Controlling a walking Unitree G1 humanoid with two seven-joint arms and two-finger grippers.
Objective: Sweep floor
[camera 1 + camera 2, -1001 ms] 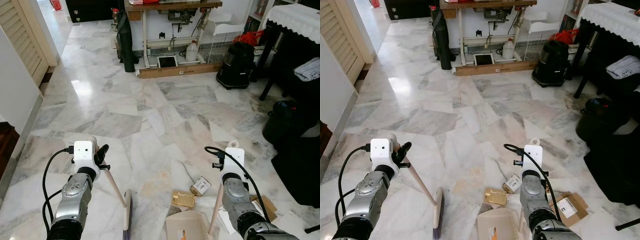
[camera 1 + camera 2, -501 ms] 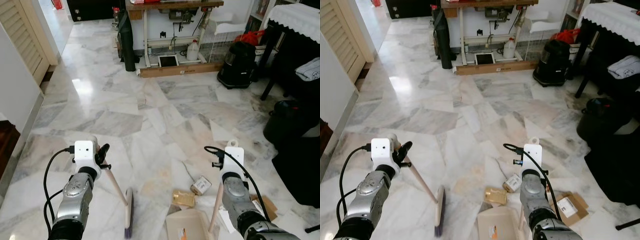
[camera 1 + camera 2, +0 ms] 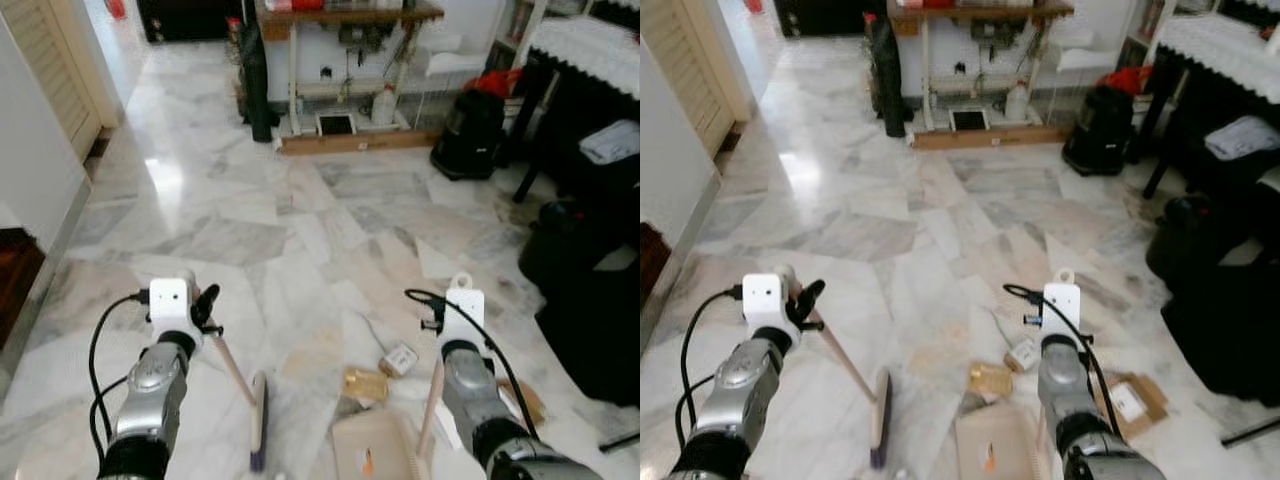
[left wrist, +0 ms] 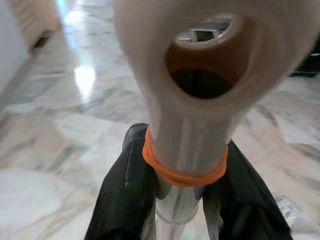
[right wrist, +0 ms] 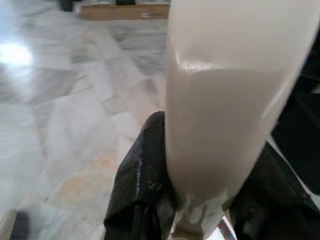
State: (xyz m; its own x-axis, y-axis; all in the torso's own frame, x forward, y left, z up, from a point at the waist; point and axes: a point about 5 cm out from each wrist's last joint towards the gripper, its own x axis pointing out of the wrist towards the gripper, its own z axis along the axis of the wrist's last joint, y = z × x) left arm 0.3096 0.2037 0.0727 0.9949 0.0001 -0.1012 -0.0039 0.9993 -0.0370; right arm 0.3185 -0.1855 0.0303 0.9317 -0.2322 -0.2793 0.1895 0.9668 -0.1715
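Left gripper (image 4: 182, 200) clamped on broom (image 3: 238, 375) handle; right gripper (image 5: 200, 200) clamped on dustpan (image 3: 372, 445) handle, debris (image 3: 365, 384) on marble floor (image 3: 300, 230).

Both silver arms are stretched forward and down, side by side. The left claw (image 4: 182, 200) has its black fingers (image 4: 125, 190) clamped tight on a handle, and the right claw (image 5: 200, 200) is pinched around its own handle the same way.
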